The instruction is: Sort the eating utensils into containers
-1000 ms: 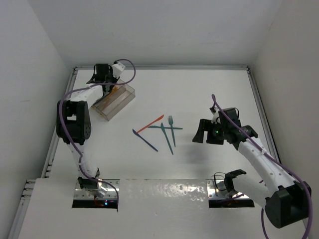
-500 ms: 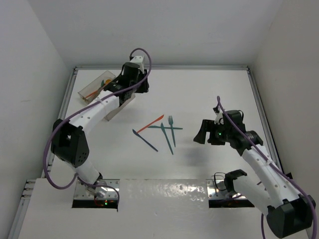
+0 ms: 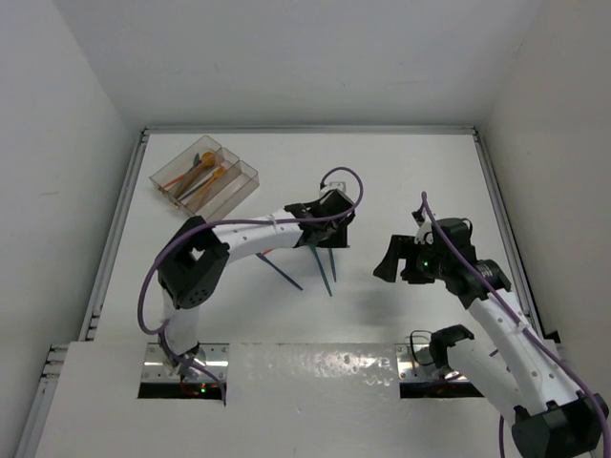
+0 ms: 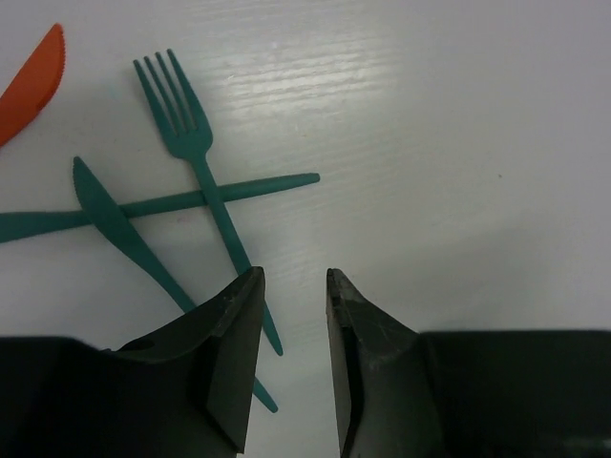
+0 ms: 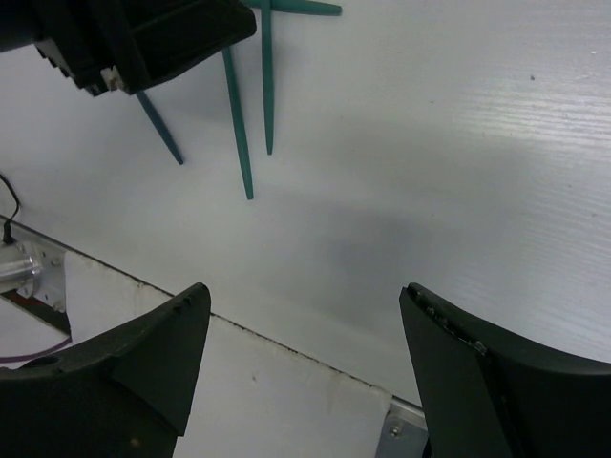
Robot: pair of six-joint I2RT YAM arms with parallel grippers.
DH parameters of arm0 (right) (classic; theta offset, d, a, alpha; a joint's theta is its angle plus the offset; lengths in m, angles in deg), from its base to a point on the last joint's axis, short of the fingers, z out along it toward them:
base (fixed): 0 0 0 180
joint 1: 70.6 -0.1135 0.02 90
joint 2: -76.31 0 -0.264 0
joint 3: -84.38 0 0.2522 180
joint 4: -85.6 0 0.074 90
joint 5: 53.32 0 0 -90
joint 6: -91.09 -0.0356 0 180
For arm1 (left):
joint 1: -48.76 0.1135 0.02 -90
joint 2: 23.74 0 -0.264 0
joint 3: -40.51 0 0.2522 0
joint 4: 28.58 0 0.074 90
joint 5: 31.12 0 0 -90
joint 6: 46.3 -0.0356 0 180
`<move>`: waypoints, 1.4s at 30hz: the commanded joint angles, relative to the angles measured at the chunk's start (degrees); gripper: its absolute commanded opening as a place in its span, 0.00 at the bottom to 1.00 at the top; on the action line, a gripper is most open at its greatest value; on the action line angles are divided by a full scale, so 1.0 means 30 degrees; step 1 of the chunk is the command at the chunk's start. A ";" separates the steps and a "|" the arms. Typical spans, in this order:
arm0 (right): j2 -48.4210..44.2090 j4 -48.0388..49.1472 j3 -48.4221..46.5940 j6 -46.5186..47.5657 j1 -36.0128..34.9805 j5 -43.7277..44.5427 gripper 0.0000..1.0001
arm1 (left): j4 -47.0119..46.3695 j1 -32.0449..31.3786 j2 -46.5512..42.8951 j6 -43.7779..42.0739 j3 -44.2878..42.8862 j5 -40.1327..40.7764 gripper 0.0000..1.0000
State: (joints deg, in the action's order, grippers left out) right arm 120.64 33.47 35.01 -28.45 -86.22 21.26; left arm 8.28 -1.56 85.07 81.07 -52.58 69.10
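Note:
The clear three-compartment tray (image 3: 252,173) sits at the far left and holds several orange and teal utensils (image 3: 199,176). Loose utensils lie mid-table: a teal fork (image 4: 187,135), a teal knife (image 4: 118,224), a third teal utensil (image 4: 267,181) crossed under them, an orange knife (image 4: 33,82) and a dark blue one (image 3: 284,272). My left gripper (image 3: 336,235) hovers over this pile, open by a narrow gap and empty; in the left wrist view (image 4: 291,279) its tips stand just right of the fork's handle. My right gripper (image 3: 387,260) is wide open and empty, to the right of the pile.
White walls close in the table on three sides. The near edge has a white ledge (image 5: 239,401) with the arm mounts. The left arm (image 3: 248,234) stretches across the pile and hides part of it in the top view.
My left arm has swung from over the tray at the far left to the loose utensils mid-table. The right gripper has shifted only slightly.

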 commanded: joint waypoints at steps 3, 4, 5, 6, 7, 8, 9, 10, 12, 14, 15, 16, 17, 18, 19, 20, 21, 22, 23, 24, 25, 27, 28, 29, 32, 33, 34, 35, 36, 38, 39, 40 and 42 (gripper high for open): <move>-0.0745 -0.0569 0.0036 0.0618 -0.0039 0.0042 0.80 | 0.0798 0.0076 0.0436 0.3479 -0.1008 0.1866 0.31; -0.0804 -0.0714 0.0036 0.0734 -0.0068 0.0042 0.80 | 0.0828 -0.0011 0.0495 0.3657 -0.0805 0.1954 0.31; -0.0833 -0.0774 0.0065 0.0764 -0.0068 0.0013 0.80 | 0.0799 -0.0012 0.0525 0.3890 -0.0716 0.2013 0.31; -0.0921 -0.0803 0.0123 0.0794 -0.0039 -0.0016 0.81 | 0.0828 -0.0041 0.0583 0.4038 -0.0628 0.2362 0.32; -0.0951 -0.0862 0.0182 0.0794 -0.0068 -0.0103 0.81 | 0.0857 -0.0099 0.0671 0.4097 -0.0540 0.2539 0.33; -0.0980 -0.0833 0.0270 0.0794 -0.0068 -0.0133 0.81 | 0.0944 -0.0100 0.0730 0.4127 -0.0539 0.2860 0.33; -0.1067 -0.0804 0.0299 0.0823 -0.0068 -0.0191 0.81 | 0.1177 -0.0100 0.1020 0.4098 -0.0742 0.3066 0.34; -0.1126 -0.0804 0.0329 0.0823 -0.0039 -0.0221 0.81 | 0.1354 -0.0071 0.1197 0.4040 -0.0976 0.3272 0.34; -0.1097 -0.0775 0.0358 0.0852 -0.0068 -0.0251 0.81 | 0.1822 -0.0071 0.1956 0.3806 -0.1474 0.3856 0.34; -0.1039 -0.0774 0.0329 0.0970 -0.0068 -0.0338 0.81 | 0.2642 -0.0100 0.2515 0.3688 -0.2353 0.4354 0.34; -0.1010 -0.0774 0.0300 0.1057 -0.0068 -0.0338 0.81 | 0.3022 -0.0071 0.2982 0.3659 -0.2849 0.4474 0.34; -0.0980 -0.0745 0.0329 0.1086 -0.0068 -0.0396 0.81 | 0.3141 -0.0071 0.3189 0.3571 -0.3086 0.4591 0.34; -0.0951 -0.0745 0.0271 0.1087 -0.0068 -0.0426 0.81 | 0.3317 -0.0071 0.3539 0.3571 -0.3349 0.4766 0.34; -0.0922 -0.0716 0.0270 0.1145 -0.0068 -0.0426 0.81 | 0.3347 -0.0071 0.3688 0.3542 -0.3439 0.4855 0.34; -0.0922 -0.0716 0.0270 0.1145 -0.0068 -0.0455 0.81 | 0.3377 -0.0071 0.3776 0.3512 -0.3527 0.4856 0.34; -0.0893 -0.0745 0.0270 0.1145 -0.0068 -0.0456 0.81 | 0.3377 -0.0071 0.4067 0.3483 -0.3614 0.4972 0.34; -0.0892 -0.0774 0.0241 0.1203 -0.0068 -0.0456 0.81 | 0.3522 -0.0041 0.4186 0.3454 -0.3818 0.5060 0.34; -0.0863 -0.0804 0.0212 0.1233 -0.0068 -0.0456 0.81 | 0.3552 -0.0012 0.4332 0.3337 -0.3878 0.5148 0.34; -0.0863 -0.0804 0.0241 0.1291 -0.0068 -0.0456 0.81 | 0.3640 0.0075 0.4566 0.3336 -0.4053 0.5149 0.34; -0.0863 -0.0804 0.0241 0.1321 -0.0068 -0.0456 0.81 | 0.3699 0.0134 0.4684 0.3336 -0.4113 0.5120 0.34; -0.0805 -0.0804 0.0212 0.1321 -0.0068 -0.0456 0.81 | 0.3728 0.0193 0.4888 0.3307 -0.4258 0.5061 0.34; -0.0775 -0.0775 0.0212 0.1350 -0.0068 -0.0426 0.81 | 0.3670 0.0281 0.5007 0.3161 -0.4289 0.5032 0.33; -0.0746 -0.0775 0.0212 0.1379 -0.0097 -0.0426 0.81 | 0.3612 0.0310 0.5095 0.3073 -0.4318 0.4944 0.32; -0.0717 -0.0775 0.0183 0.1409 -0.0068 -0.0426 0.81 | 0.3466 0.0368 0.5212 0.3015 -0.4347 0.4857 0.30; -0.0687 -0.0775 0.0183 0.1409 -0.0097 -0.0339 0.82 | 0.3465 0.0544 0.5446 0.2838 -0.4493 0.4417 0.14; -0.0658 -0.0775 0.0183 0.1438 -0.0068 -0.0309 0.81 | 0.3436 0.0574 0.5418 0.2780 -0.4465 0.4387 0.07; -0.0658 -0.0775 0.0183 0.1438 -0.0097 -0.0280 0.82 | 0.3349 0.0632 0.5302 0.2664 -0.4465 0.4329 0.04; -0.0716 -0.0804 0.0212 0.1438 -0.0097 -0.0222 0.82 | 0.3319 0.0633 0.5214 0.2604 -0.4494 0.4270 0.00; -0.0716 -0.0804 0.0183 0.1438 -0.0068 -0.0163 0.82 | 0.3260 0.0662 0.5068 0.2372 -0.4465 0.4154 0.00; -0.0687 -0.0775 0.0153 0.1438 -0.0068 -0.0104 0.82 | 0.3259 0.0662 0.4514 0.2165 -0.4494 0.4007 0.00; -0.0658 -0.0775 0.0124 0.1438 -0.0068 -0.0046 0.82 | 0.3260 0.0691 0.4249 0.1932 -0.4523 0.4006 0.00; -0.0658 -0.0775 0.0037 0.1438 -0.0068 0.0012 0.82 | 0.3318 0.0720 0.3608 0.1698 -0.4611 0.3977 0.00; -0.0629 -0.0775 -0.0051 0.1409 -0.0097 0.0101 0.82 | 0.3435 0.0808 0.2844 0.0620 -0.4728 0.4210 0.00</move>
State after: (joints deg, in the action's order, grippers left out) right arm 118.50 30.63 35.95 -24.76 -86.24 21.08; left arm 19.10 0.12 99.74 87.08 -64.34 81.54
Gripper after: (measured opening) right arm 0.818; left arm 0.052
